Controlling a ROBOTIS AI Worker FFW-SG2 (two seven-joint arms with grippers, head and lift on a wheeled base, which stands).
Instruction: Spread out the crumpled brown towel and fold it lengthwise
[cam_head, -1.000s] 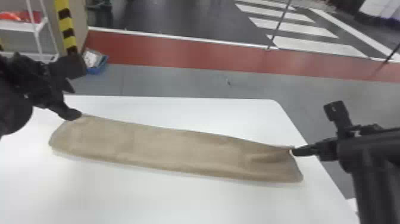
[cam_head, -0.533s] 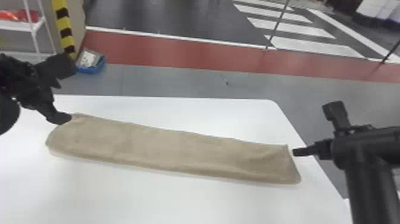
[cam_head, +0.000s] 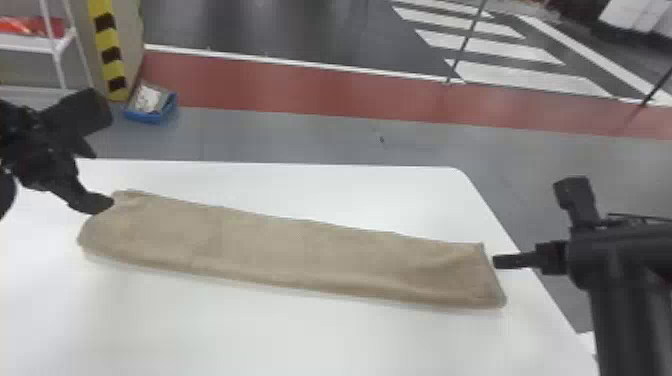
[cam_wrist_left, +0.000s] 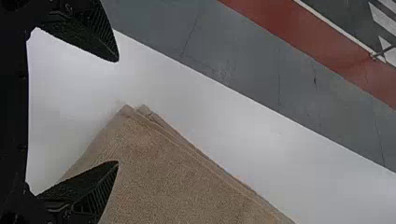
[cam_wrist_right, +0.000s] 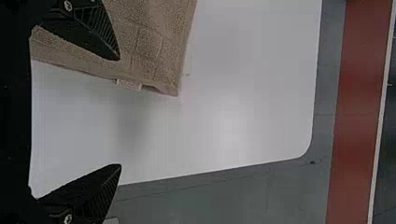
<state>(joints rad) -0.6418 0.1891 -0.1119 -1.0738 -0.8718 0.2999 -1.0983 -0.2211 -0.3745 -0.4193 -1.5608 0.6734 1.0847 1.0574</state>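
Observe brown towel (cam_head: 300, 255) folded lengthwise on bench (cam_head: 250, 335). Find left hand (cam_head: 102, 179) and right hand (cam_head: 500, 261) gaping near opposite ends. Note blue bin (cam_head: 150, 119), apparently holding whitish contents (cam_head: 147, 98).

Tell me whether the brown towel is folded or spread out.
Folded: the brown towel lies as a long narrow strip on the table, and the left wrist view shows layered edges along one side.
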